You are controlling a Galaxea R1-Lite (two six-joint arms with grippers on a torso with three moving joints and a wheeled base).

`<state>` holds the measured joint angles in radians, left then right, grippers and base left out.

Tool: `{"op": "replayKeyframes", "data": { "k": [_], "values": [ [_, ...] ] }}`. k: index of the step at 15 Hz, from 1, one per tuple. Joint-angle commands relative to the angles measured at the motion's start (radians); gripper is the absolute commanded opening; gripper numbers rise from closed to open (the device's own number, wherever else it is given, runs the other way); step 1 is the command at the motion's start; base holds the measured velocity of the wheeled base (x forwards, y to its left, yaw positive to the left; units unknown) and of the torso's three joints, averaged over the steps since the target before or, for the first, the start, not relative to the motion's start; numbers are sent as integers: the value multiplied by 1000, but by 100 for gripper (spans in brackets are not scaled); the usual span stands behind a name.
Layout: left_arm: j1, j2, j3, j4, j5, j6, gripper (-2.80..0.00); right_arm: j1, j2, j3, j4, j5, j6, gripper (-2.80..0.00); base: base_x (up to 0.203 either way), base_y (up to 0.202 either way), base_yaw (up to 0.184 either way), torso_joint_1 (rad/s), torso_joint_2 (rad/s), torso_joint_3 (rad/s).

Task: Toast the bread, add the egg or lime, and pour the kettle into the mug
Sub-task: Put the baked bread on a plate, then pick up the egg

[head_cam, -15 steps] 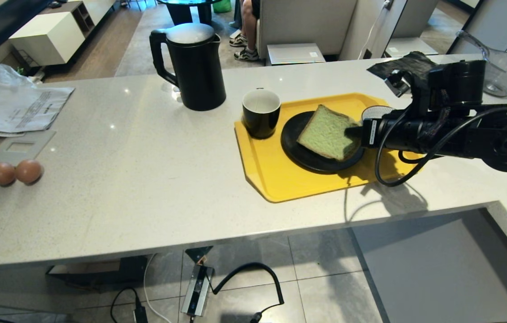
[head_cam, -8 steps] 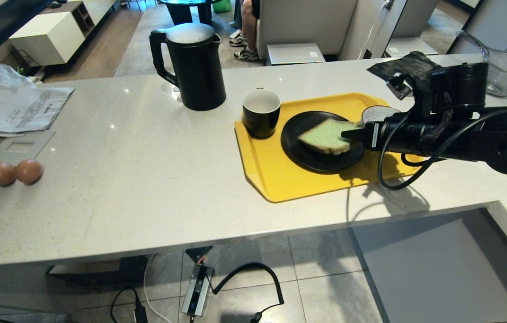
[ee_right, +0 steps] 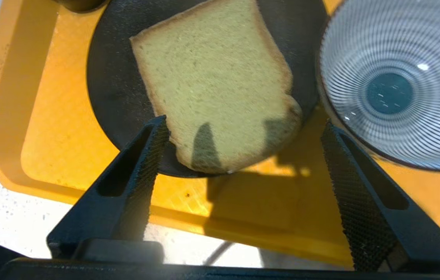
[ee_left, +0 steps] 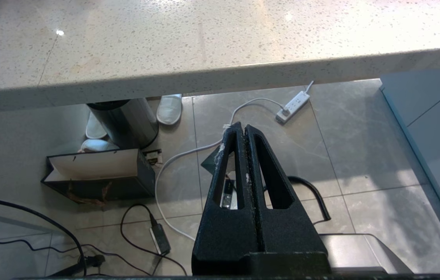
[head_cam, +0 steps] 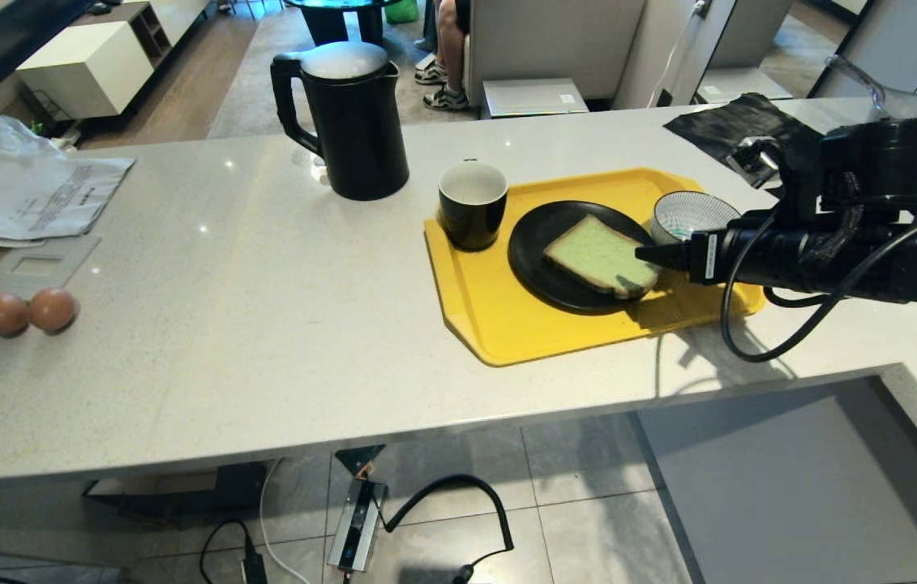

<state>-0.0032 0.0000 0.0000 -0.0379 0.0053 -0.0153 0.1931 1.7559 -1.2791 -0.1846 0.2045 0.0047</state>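
Pale stone counter (head_cam: 263, 268), yellow tray (head_cam: 507, 324) — the bread (head_cam: 600, 257) lies flat on the black plate (head_cam: 543, 259), my right gripper (ee_right: 243, 128) spread wide, empty, just beside its edge. Bread plated, I judge; next the egg, in view — my left gripper (ee_left: 242, 132) hangs closed below the counter edge

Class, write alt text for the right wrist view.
The right gripper hangs open just clear of a slice of green bread lying flat on a black plate. The plate sits on a yellow tray beside a striped bowl.
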Motion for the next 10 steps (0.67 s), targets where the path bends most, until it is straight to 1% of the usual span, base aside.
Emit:
{"op": "replayKeyframes", "data": {
  "k": [1,4,6,8,10],
  "values": [
    [0,0,14,0,1,0,-280,-9,-40,16,-1,1,0,0,0,0,0,0,0,0],
    [0,0,14,0,1,0,-280,-9,-93,42,-15,1,0,0,0,0,0,0,0,0],
    [0,0,14,0,1,0,-280,-18,-142,64,-76,1,6,0,0,0,0,0,0,0],
    [0,0,14,0,1,0,-280,-50,-198,77,-120,1,12,0,0,0,0,0,0,0],
    [0,0,14,0,1,0,-280,-108,-222,68,-128,5,22,0,0,0,0,0,0,0]
  ]
}}
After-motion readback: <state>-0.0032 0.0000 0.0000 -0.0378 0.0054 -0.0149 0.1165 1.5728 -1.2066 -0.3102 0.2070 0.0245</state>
